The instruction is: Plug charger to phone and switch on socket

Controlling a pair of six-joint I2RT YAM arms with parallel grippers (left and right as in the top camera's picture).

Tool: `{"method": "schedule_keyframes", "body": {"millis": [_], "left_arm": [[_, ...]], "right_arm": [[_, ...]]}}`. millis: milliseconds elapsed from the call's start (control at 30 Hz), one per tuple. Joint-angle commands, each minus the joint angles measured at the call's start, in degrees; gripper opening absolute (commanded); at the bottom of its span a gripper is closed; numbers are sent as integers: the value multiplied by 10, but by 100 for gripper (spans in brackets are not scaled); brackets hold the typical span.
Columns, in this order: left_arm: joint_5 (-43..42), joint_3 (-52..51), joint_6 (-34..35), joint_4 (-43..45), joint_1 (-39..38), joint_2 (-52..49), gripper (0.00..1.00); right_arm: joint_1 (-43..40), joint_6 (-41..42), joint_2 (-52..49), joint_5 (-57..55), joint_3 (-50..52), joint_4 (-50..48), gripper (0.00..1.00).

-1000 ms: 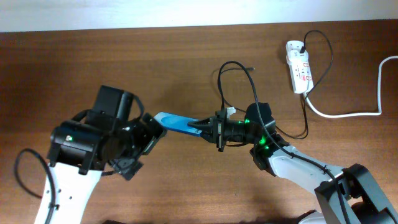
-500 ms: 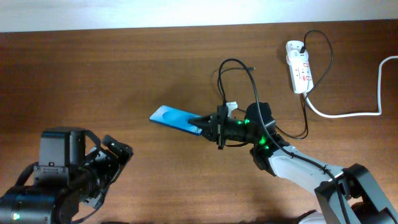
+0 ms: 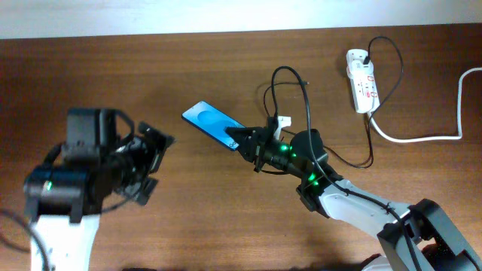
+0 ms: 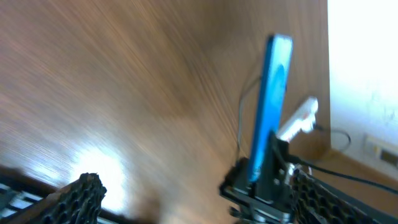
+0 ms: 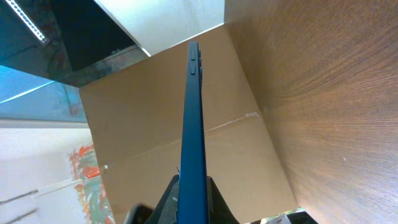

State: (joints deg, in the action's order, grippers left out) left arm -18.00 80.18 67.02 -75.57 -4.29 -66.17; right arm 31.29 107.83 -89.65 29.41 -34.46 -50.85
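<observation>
**Right gripper has the phone, left gripper stands wide open**

I see the right gripper (image 3: 242, 138) clamped shut on one short end of the phone (image 3: 213, 123), near the middle of the table (image 3: 90, 68). The phone's long axis runs from 4 o'clock at the grip to 10 o'clock at its free end, blue screen facing up to the overhead camera. My right wrist camera sees it edge-on, straight out from the fingers. The left gripper (image 3: 154, 167) sits at 8 o'clock from the phone, fingers spread wide and holding nothing, with bare wood between them. There is open tabletop from 9 to 12 o'clock, up to the far edge. The charger (image 3: 300, 80) loops just behind the right gripper. The socket (image 3: 362, 80) lies at 2 o'clock near the far edge, well apart from the phone, and its white cord (image 3: 422, 138) trails right.
</observation>
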Motion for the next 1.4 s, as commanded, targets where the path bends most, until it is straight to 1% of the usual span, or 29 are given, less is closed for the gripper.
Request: {"method": "schedule_keyframes", "body": {"millis": [0, 100, 200, 267, 333, 367, 433, 533, 667, 800, 900, 1000, 1033, 1067, 1133, 1367], "left_arm": [[-118, -5, 6, 13, 4, -63, 100], [-126, -5, 6, 44, 4, -101, 98], [-128, -5, 7, 83, 3, -122, 97], [-127, -5, 7, 120, 3, -128, 95], [-126, -5, 7, 153, 3, -128, 94], [-126, -5, 7, 165, 3, -128, 92], [-120, -5, 7, 182, 3, -128, 89], [-112, -5, 7, 184, -5, -128, 89], [-76, -5, 38, 186, -32, -128, 87], [-61, -6, 43, 227, -59, -128, 85], [-35, -7, 46, 242, -73, -131, 78], [-31, -15, 59, 250, -87, -142, 77], [-31, -20, 64, 258, -91, -146, 74], [-32, -34, 68, 282, -98, -150, 68], [-32, -54, 68, 315, -105, -151, 63], [-31, -90, 72, 356, -106, -153, 64]], "right_arm": [[2, -15, 8, -6, -7, -11, 5], [2, -11, 8, 1, -7, -10, 4], [2, 19, 8, 7, -7, -10, 5], [3, 55, 8, 8, -7, -10, 4], [3, 113, 8, 17, -7, -10, 4], [3, 117, 8, 18, -7, -16, 4], [2, 117, 8, 16, -7, -42, 4], [3, 117, 8, 9, -7, -65, 4], [3, 117, 8, 7, -7, -65, 4], [3, 117, 8, 7, -7, -67, 4], [2, 117, 8, 8, -7, -82, 4], [3, 117, 8, 10, -7, -87, 4], [3, 117, 8, 10, -7, -87, 4], [3, 117, 8, 10, -7, -86, 4], [2, 117, 8, 13, -7, -86, 4], [1, 117, 8, 3, -8, -86, 4]]}}
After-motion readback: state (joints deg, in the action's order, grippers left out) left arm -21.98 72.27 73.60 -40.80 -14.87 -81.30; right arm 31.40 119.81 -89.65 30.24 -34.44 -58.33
